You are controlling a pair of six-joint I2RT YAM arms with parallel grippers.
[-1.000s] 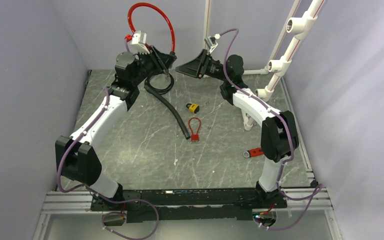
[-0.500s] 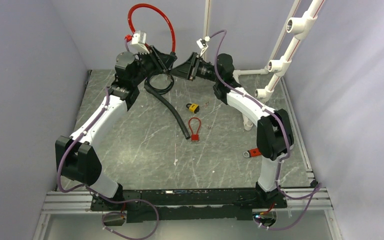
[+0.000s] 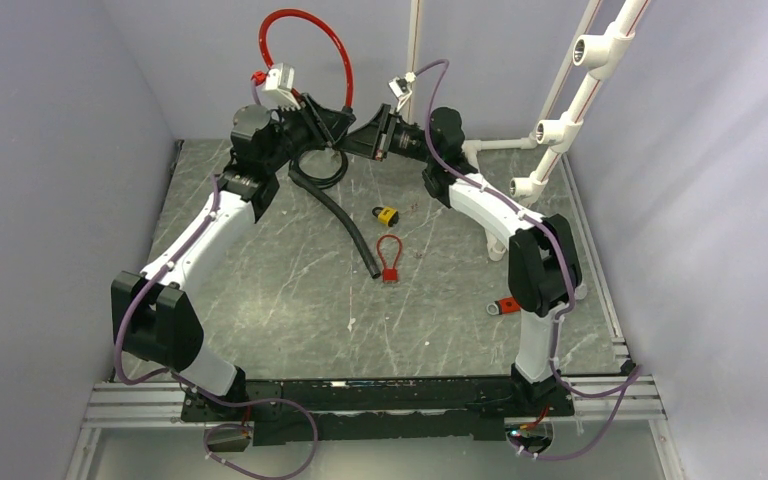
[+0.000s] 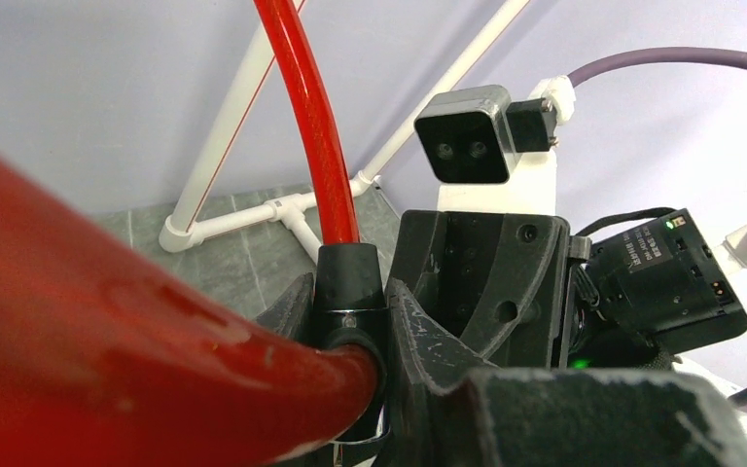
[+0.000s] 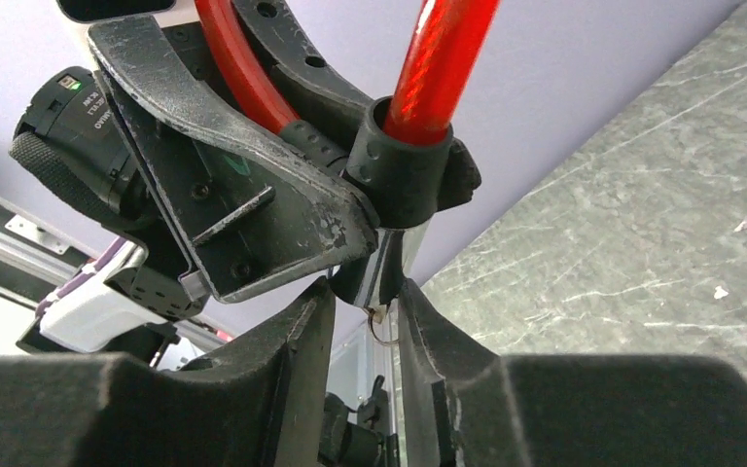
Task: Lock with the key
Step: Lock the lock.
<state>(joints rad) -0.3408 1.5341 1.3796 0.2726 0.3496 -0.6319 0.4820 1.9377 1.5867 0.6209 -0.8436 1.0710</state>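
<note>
A cable lock with a red cable loop (image 3: 305,30) and a black lock body (image 4: 348,292) is held up in the air at the back of the table. My left gripper (image 3: 332,132) is shut on the lock body (image 5: 401,167). A small key with a wire ring (image 5: 381,319) sticks out of the body's lower end. My right gripper (image 3: 356,140) meets the left one tip to tip. In the right wrist view its fingers (image 5: 303,360) are open on either side of the key, with gaps showing.
On the table lie a yellow padlock (image 3: 387,214), a small red cable lock (image 3: 390,258), a black hose (image 3: 342,208) and a red-handled tool (image 3: 507,305). White PVC pipes (image 3: 560,120) stand at the back right. The walls are close behind.
My right gripper has moved left towards the left gripper and now straddles the lock's key end. The left arm has held still with the lock.
</note>
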